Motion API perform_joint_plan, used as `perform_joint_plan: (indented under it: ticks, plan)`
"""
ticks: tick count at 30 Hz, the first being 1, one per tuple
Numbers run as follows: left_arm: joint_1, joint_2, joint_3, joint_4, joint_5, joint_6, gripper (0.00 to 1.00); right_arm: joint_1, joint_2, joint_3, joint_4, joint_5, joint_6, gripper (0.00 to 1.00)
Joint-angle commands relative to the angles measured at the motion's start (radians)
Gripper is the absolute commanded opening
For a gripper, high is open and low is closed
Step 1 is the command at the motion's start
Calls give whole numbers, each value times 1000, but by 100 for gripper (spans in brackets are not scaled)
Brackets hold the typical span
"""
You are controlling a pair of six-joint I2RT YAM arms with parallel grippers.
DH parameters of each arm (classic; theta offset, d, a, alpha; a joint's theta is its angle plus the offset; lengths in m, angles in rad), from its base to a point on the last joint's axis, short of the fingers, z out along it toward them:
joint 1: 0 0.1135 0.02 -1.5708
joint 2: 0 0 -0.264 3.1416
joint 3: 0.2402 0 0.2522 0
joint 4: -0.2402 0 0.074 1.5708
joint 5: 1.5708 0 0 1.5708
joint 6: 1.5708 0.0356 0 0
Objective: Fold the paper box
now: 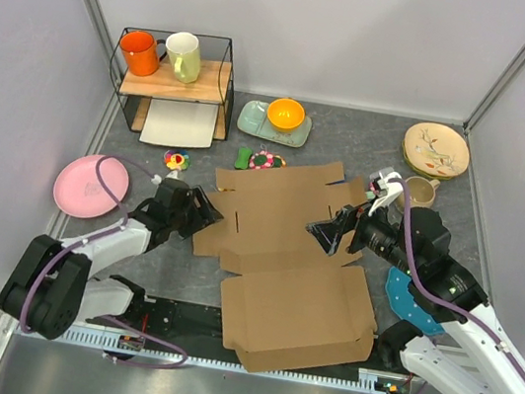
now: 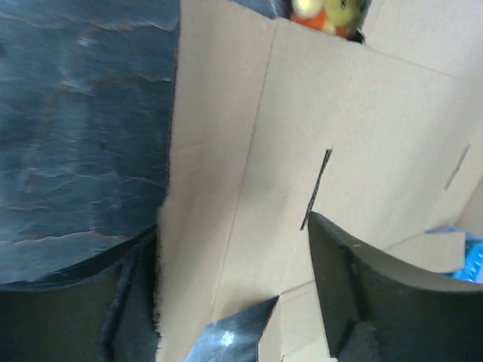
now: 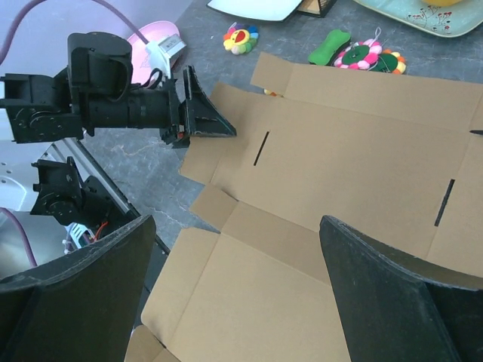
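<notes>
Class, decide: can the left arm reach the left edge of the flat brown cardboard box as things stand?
Probably yes: the left pincer stands open at the left edge of the flat brown cardboard box, nothing between them.

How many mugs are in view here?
3. An orange mug and a pale yellow mug stand side by side on the wire shelf; a beige mug sits by the floral plate. More could be hidden.

Near mid-frame, the left end effector point(image 1: 208, 210), low over the surface, points right and the right end effector point(image 1: 325, 232), raised well above it, points left, facing each other well apart, both with jaws spread wide.
</notes>
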Motion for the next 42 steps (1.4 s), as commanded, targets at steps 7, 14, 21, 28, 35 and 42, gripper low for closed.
perform_joint_plan:
  ticks: [7,14,21,28,35,42]
  plan:
    - [27,95,39,212,309,201,26,1,3,24,16,20,-10,98]
    - [25,225,236,209,494,336,6,1,22,33,22,112,11,98]
    - [18,320,529,-123,578,643,2,1,-56,-30,96,225,74,92]
    - [13,362,661,-345,460,923,2,2,-50,14,36,192,-23,98]
    - [8,374,607,-371,430,1005,2,1,-17,16,16,216,-69,98]
    - [-44,157,300,94,340,829,2,1,41,-10,94,339,-87,98]
